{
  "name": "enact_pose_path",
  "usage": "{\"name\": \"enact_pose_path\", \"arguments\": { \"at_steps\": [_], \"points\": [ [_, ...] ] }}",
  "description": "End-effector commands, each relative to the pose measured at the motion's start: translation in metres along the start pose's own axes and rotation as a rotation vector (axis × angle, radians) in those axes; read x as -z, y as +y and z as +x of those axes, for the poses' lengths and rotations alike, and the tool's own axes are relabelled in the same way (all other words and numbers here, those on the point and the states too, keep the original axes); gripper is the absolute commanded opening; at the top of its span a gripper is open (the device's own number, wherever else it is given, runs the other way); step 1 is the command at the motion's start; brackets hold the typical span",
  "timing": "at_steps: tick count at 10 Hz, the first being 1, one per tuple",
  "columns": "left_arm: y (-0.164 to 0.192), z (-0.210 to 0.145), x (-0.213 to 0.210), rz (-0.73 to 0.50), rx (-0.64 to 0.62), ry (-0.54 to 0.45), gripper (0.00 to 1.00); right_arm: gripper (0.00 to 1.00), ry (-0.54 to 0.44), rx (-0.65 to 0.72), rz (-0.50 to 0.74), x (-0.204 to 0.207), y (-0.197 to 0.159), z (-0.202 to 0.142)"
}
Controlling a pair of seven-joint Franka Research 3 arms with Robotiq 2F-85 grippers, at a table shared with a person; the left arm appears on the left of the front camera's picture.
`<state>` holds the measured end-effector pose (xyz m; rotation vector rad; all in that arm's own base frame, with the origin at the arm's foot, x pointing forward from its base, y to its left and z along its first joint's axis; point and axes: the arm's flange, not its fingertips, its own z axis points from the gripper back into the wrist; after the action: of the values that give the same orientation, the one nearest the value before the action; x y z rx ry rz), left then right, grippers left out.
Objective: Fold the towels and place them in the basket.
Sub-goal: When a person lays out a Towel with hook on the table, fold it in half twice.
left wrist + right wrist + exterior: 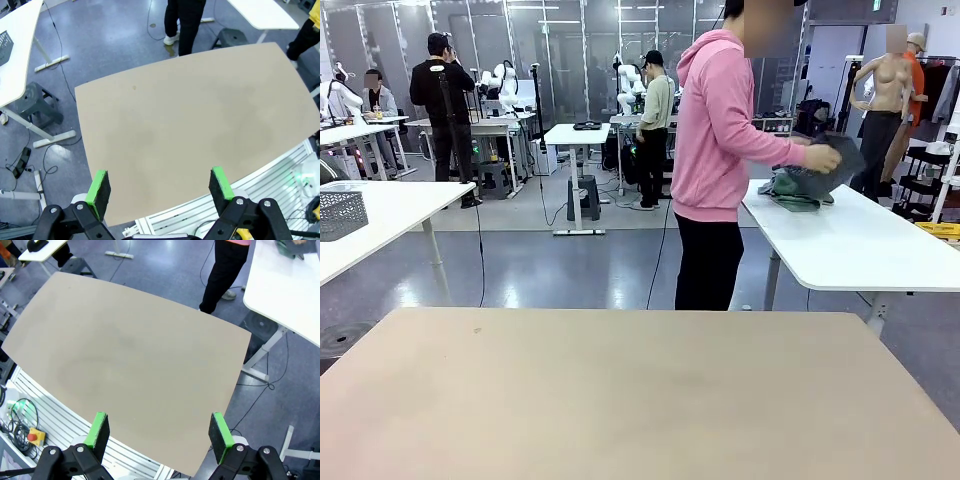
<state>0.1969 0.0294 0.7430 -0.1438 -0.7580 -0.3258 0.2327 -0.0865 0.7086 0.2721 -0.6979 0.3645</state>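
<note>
Beige table (620, 400) bare; towels (798, 192) sit beyond its far-right corner under the person's hand (820, 157), wire basket (340, 213) beyond its far-left. Your left gripper (160, 187) and right gripper (160, 430) gape wide, empty; wait for towels laid flat.

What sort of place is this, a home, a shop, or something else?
Most likely a robotics lab or workshop: several white height-adjustable tables stand on a glossy grey floor, glass partition walls run behind, and green-padded robot fingers hover over a tan table.
</note>
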Motion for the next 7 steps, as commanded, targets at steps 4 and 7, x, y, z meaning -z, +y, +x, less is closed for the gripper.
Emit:
{"name": "enact_pose_path", "arguments": {
  "at_steps": [4,7],
  "points": [
    [-0.0005,0.0041,-0.0013,0.004,0.012,0.001,1.0,1.0,-0.002,-0.002,0.009,0.0002,-0.0003,-0.0006],
    [-0.0005,0.0041,-0.0013,0.004,0.012,0.001,1.0,1.0,-0.002,-0.002,0.009,0.0002,-0.0003,-0.0006]
  ]
}}
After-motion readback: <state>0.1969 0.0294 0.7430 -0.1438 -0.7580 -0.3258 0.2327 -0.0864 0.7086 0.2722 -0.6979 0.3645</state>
